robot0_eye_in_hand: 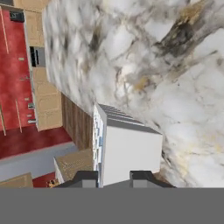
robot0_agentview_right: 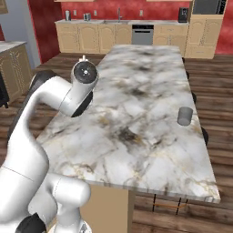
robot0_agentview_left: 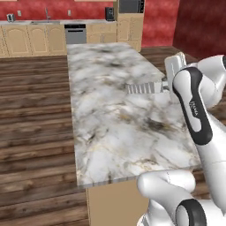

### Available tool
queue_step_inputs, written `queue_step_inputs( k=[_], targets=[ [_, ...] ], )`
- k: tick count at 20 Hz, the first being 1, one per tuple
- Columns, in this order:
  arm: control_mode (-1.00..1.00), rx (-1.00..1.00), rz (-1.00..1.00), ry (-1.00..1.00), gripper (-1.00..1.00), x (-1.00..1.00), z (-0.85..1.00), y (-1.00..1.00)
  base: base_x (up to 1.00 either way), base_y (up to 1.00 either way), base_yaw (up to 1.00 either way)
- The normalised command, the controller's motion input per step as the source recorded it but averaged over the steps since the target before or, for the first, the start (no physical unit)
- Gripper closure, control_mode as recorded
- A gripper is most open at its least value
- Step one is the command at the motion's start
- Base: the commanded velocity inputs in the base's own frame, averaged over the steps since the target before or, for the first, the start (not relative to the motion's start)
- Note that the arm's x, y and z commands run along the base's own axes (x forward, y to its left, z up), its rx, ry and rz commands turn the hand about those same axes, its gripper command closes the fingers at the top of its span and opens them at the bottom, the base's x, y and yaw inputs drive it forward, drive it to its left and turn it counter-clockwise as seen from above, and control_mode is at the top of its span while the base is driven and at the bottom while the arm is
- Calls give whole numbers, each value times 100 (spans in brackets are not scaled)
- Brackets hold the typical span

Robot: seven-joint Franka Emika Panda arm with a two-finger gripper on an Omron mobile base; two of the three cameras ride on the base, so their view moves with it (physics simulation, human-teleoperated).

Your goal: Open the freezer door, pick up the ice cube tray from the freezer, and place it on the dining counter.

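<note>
Marble-topped dining counter (robot0_agentview_left: 114, 132) extends below the arm. Gripper (robot0_eye_in_hand: 113, 177) fingers stand narrow, clamped on the near end of the ice cube tray (robot0_eye_in_hand: 127, 146), which projects forward between them, suspended above the counter's edge; a grey cup (robot0_agentview_right: 184, 116) stands apart.

ice cube tray (robot0_agentview_left: 143, 88) partly hidden behind arm, cells indistinct
</note>
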Motion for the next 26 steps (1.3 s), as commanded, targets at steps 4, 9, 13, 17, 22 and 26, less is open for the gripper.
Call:
queue_step_inputs(
  k=[4, 9, 13, 17, 22, 26],
  targets=[
    [-100, 0, 12, 9, 100, 92, -50, -9, 0, 0, 0],
    [-100, 0, 11, 12, 100, 70, -56, -3, 0, 0, 0],
    [-100, 0, 13, 12, 100, 62, -63, -12, 0, 0, 0],
    [-100, 0, 9, 1, 100, 46, -81, -18, 0, 0, 0],
    [-100, 0, 0, -9, 100, 22, -66, -33, 0, 0, 0],
    [-100, 0, 0, -13, 100, 22, -62, -26, 0, 0, 0]
  ],
)
